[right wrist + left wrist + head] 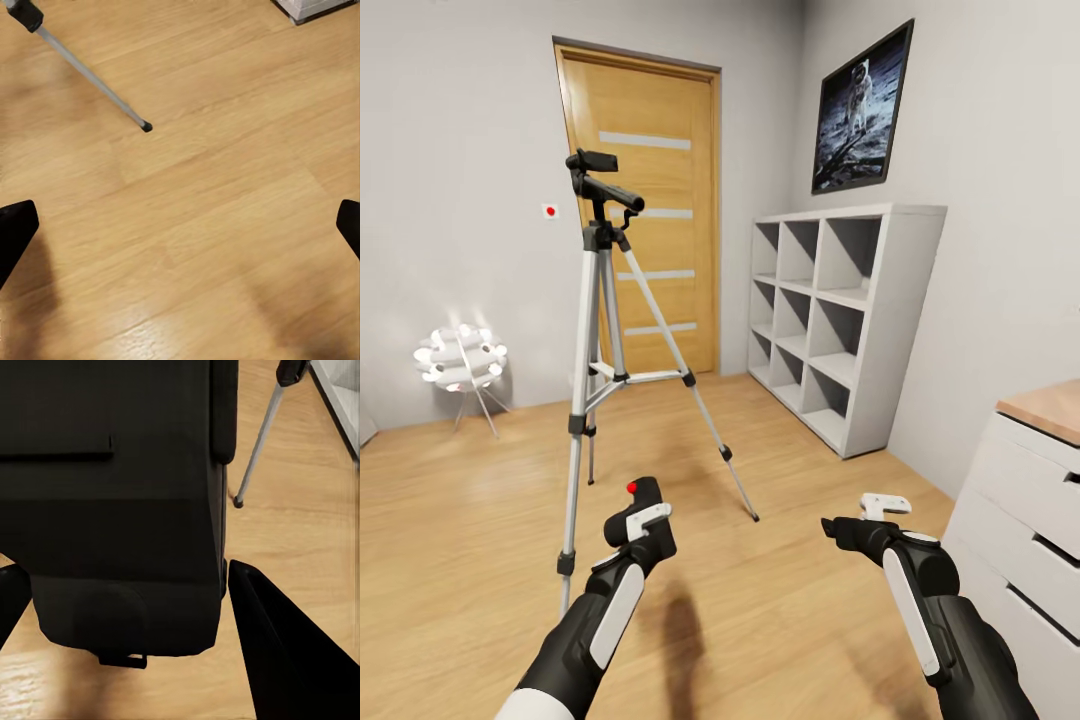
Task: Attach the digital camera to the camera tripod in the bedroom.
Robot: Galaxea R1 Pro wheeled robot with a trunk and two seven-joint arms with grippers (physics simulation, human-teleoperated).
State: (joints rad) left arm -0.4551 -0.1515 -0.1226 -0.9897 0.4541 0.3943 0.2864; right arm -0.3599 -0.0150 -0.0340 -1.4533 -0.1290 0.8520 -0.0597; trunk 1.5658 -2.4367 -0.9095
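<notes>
The camera tripod [598,330] stands on the wood floor in front of the door, silver legs spread, its black head [600,185] bare on top. My left gripper [643,515] is low in the head view, shut on the digital camera [640,500], whose red button faces up. In the left wrist view the black camera body [112,502] sits between the fingers [285,660], with a tripod leg [259,442] beyond. My right gripper [838,525] hovers open above the floor; the right wrist view shows a tripod foot [145,127] ahead.
A white cube shelf [840,310] stands along the right wall under an astronaut poster [863,105]. A wood-topped white desk [1030,500] is at the near right. A white globe lamp [460,360] glows at the left wall. The wooden door [645,210] is closed.
</notes>
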